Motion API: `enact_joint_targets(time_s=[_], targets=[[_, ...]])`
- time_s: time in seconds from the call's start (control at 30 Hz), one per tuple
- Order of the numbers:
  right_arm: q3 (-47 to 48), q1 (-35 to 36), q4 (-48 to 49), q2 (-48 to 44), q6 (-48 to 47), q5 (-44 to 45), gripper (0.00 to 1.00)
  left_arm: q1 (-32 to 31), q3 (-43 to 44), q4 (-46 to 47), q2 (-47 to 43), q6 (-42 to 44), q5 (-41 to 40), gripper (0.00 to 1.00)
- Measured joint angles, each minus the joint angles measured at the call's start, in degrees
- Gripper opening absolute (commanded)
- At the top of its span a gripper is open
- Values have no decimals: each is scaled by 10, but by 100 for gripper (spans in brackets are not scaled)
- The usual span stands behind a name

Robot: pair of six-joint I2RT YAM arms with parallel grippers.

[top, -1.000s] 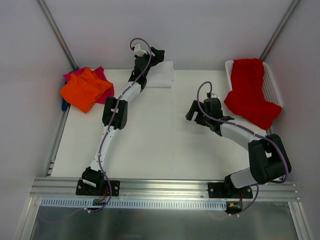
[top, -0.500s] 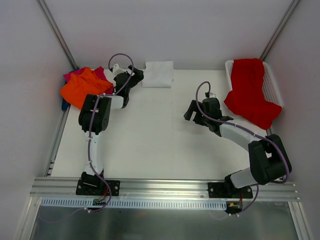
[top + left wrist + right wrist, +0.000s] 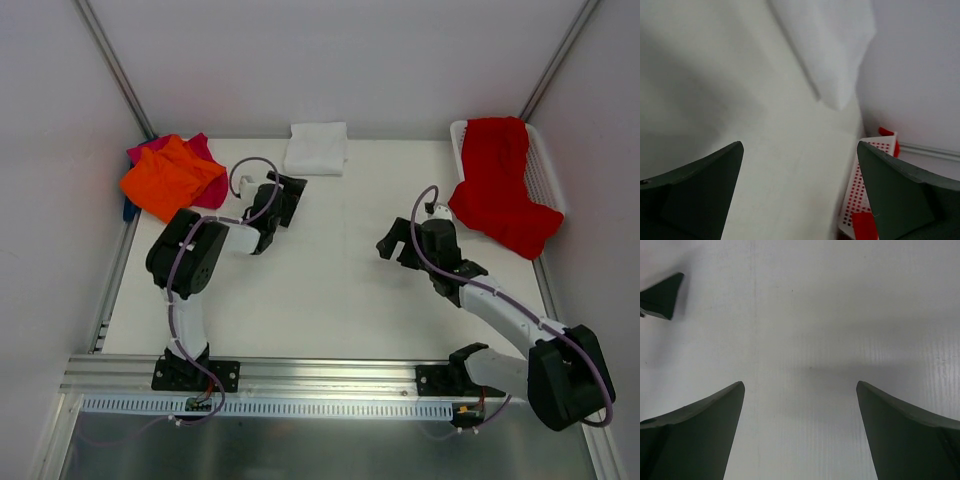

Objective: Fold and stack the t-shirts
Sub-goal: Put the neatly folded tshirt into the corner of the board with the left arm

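A white table (image 3: pixel 330 300) carries two white-and-black robot arms bolted at its near edge. The left arm is folded sharply at the elbow, and its left gripper (image 3: pixel 288 197) hangs over bare table with jaws spread wide and holding nothing. The right arm stretches towards the table's middle, and its right gripper (image 3: pixel 396 238) is also spread wide and holding nothing.

At the far right, a white plastic mesh basket (image 3: pixel 545 170) holds a red t-shirt (image 3: pixel 500 185) that spills over its near rim. At the far left corner, an orange t-shirt (image 3: pixel 170 178) lies on a magenta-pink one (image 3: pixel 206 150), with something blue (image 3: pixel 128 210) beneath. A folded white t-shirt (image 3: pixel 316 148) lies against the back edge, apart from both grippers.

Only the left wrist view shows red through the basket's mesh holes. The right wrist view shows bare table.
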Motion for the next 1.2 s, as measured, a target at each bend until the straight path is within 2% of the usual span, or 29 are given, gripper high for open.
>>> enact_joint_targets(time_s=[0.17,0.47,0.87,1.2], targets=[[-17,0,-20,-59,-4,21,99,-26,49,-104,49,-72,-1,99],[-29,0,-35,-84,-10,44,99,-43,189,-205,83,-90,-29,99],[-29,-23,-40,-48,-28,50,99,-44,349,-323,197,-109,-80,99],[-16,-56,-42,3,-46,38,99,-37,582,-374,343,-110,-110,99]])
